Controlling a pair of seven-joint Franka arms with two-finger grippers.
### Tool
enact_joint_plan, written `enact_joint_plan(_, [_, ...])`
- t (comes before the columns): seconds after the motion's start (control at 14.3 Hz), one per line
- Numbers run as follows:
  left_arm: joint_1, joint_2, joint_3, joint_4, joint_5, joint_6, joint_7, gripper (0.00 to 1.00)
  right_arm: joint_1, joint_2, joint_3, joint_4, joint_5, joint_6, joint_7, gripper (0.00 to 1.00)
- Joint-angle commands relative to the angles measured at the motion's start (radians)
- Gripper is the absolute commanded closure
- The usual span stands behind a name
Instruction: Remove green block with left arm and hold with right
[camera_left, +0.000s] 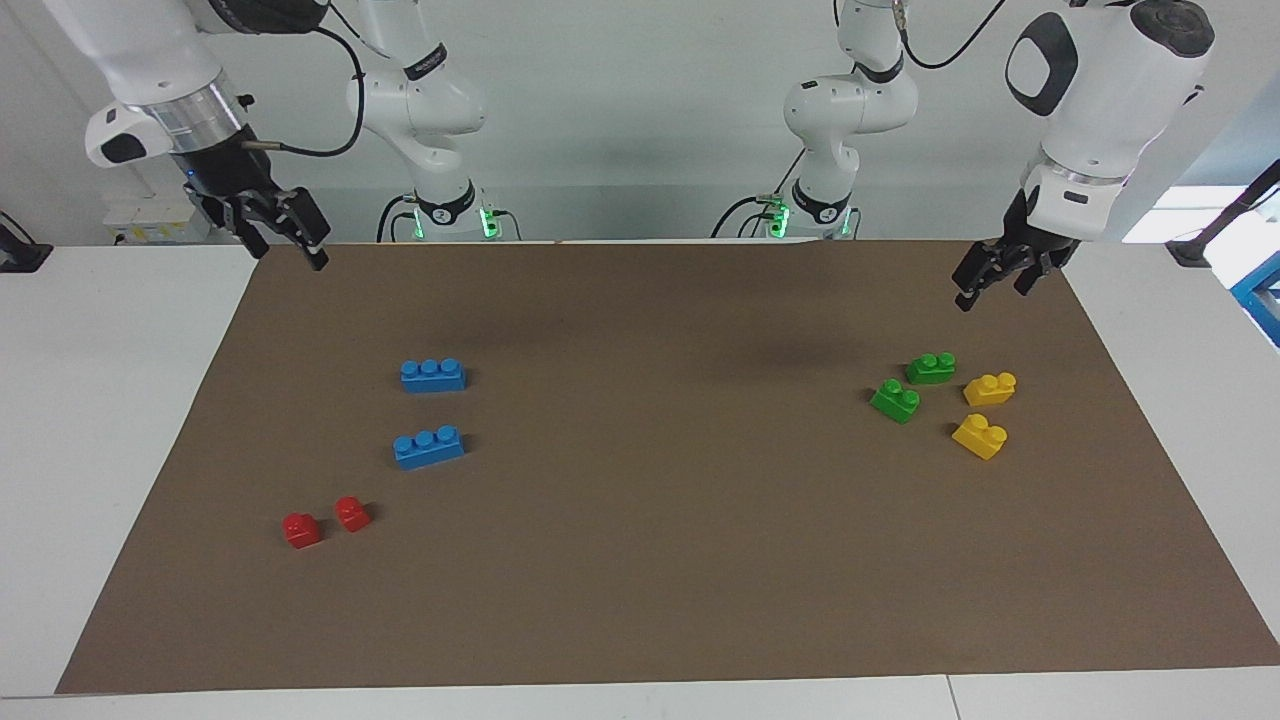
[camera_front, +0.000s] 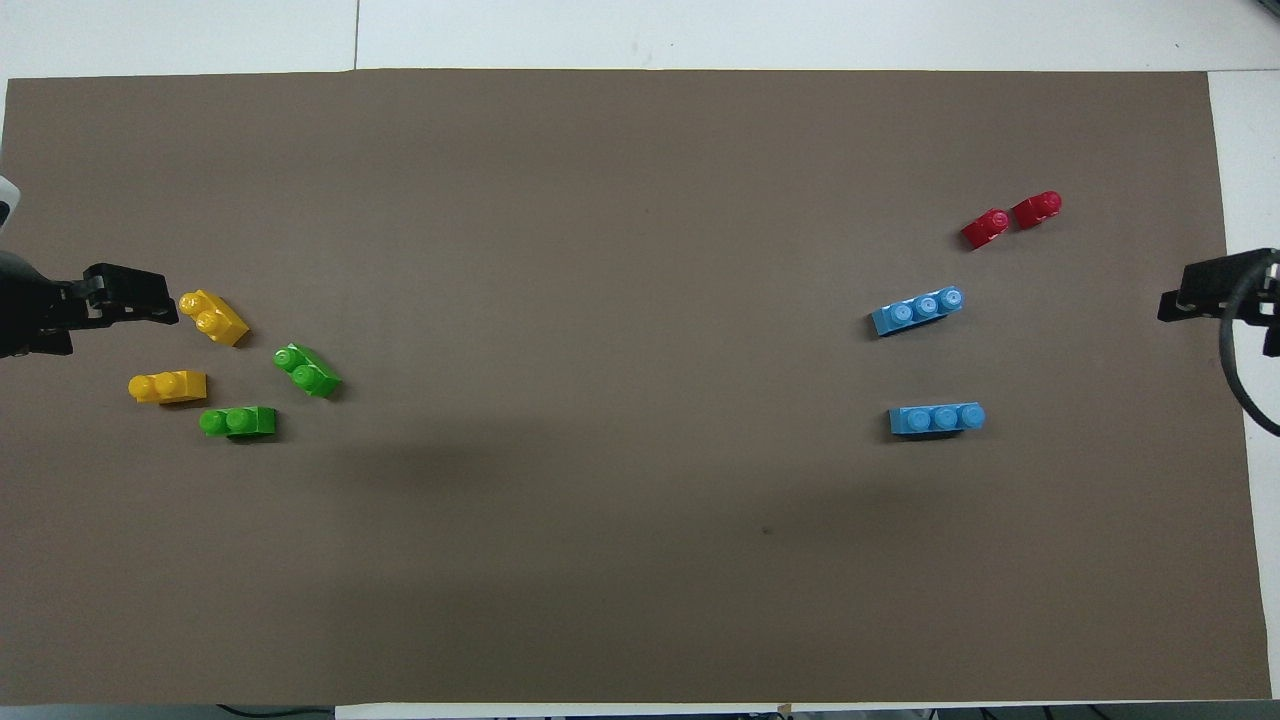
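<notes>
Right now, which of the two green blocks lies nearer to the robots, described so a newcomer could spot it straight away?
Start at the brown mat and go to the left arm's end, where four small two-stud bricks cluster. The wanted green block is the cluster's brick closest to the robots, beside a yellow brick. The other green block lies farther from the robots and more toward the mat's middle.
</notes>
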Motion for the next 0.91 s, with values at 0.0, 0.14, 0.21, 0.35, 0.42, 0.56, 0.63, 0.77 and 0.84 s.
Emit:
enact_joint_plan(0.0, [-0.039,0.044,0.019,0.106,0.006,-0.134,0.046,0.0,-0.005,-0.059,0.011,-0.009,-0.025,-0.063,-0.147,0.02])
enact_joint_plan(0.14, [-0.055,0.061,0.024,0.145,0.006,-0.168,0.045,0.0,0.006,-0.064,0.023,-0.006,-0.038,-0.091,-0.208,0.0])
enact_joint_plan(0.21, [-0.072,0.061,0.039,0.142,0.006,-0.156,0.048,0.0,0.008,-0.059,0.035,-0.004,-0.067,-0.086,-0.208,0.0])
enact_joint_plan(0.35, [-0.078,0.063,0.044,0.136,0.006,-0.128,0.051,0.0,0.006,-0.019,0.063,0.026,-0.08,-0.087,-0.205,0.0])
enact_joint_plan(0.42, [-0.078,0.061,0.044,0.13,0.005,-0.116,0.051,0.0,0.006,0.01,0.063,0.055,-0.08,-0.092,-0.198,0.0])
enact_joint_plan(0.56, [-0.078,0.07,0.047,0.128,0.005,-0.114,0.051,0.0,0.008,0.035,0.063,0.081,-0.08,-0.094,-0.197,0.0])
enact_joint_plan(0.63, [-0.078,0.081,0.048,0.13,0.005,-0.116,0.051,0.0,0.008,0.036,0.064,0.082,-0.08,-0.094,-0.197,0.0])
enact_joint_plan(0.77, [-0.078,0.084,0.05,0.131,0.005,-0.116,0.051,0.0,0.008,0.036,0.064,0.082,-0.08,-0.092,-0.197,0.0])
enact_joint_plan(0.84, [-0.078,0.084,0.05,0.131,0.005,-0.116,0.052,0.0,0.008,0.036,0.064,0.082,-0.08,-0.092,-0.197,0.0])
